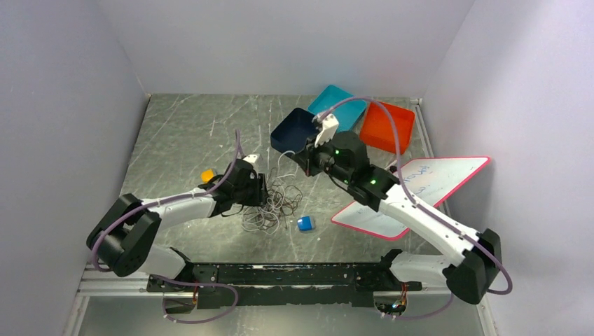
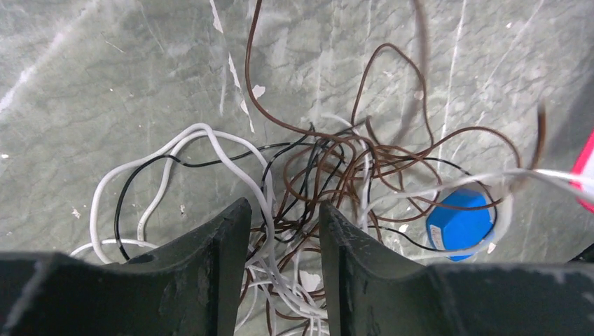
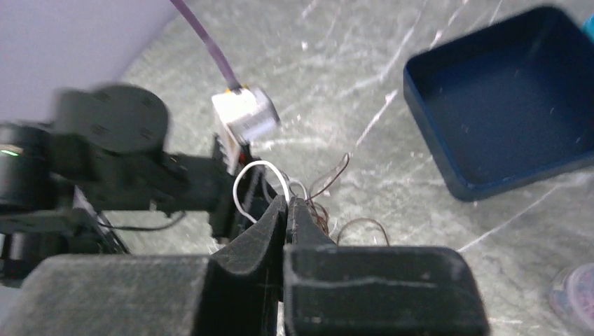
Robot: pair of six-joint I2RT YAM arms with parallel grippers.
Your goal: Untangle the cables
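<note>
The cables (image 1: 270, 204) lie in one tangle of white, black and brown cords at the table's middle. In the left wrist view the tangle (image 2: 315, 175) spreads ahead of the fingers. My left gripper (image 1: 264, 190) is low over the tangle's left side. It (image 2: 284, 211) is open, and several white and brown strands run through the gap between its fingers. My right gripper (image 1: 302, 158) is above the tangle's far right. It (image 3: 288, 201) is shut on a white cable (image 3: 259, 168), which loops up from the pile.
A small blue block (image 1: 305, 223) sits just right of the tangle and shows in the left wrist view (image 2: 459, 224). An orange piece (image 1: 207, 175) lies behind the left arm. Navy (image 1: 294, 129), cyan (image 1: 343, 105) and orange (image 1: 387, 127) trays stand at the back. A pink-edged whiteboard (image 1: 413, 196) lies on the right.
</note>
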